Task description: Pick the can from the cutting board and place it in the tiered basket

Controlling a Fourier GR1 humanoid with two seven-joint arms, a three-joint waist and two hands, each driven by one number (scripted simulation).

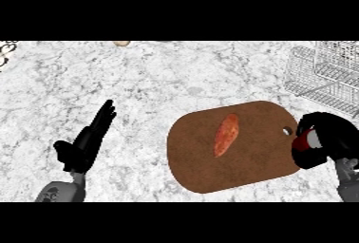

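Note:
A brown cutting board point(245, 161) lies on the marble counter right of centre, with an orange sweet potato point(226, 135) on it. At the board's right edge my right hand point(329, 140) is curled round the can point(306, 141), of which only a red and white bit shows between the fingers. The white wire tiered basket point(326, 76) stands at the upper right, beyond the hand. My left hand point(88, 140) rests open at the lower left, fingers pointing up, away from the board.
A small tan object point(121, 42) sits at the counter's far edge, upper left of centre. Part of a white item point(5, 52) shows at the far left edge. Bare marble lies between the left hand and the board.

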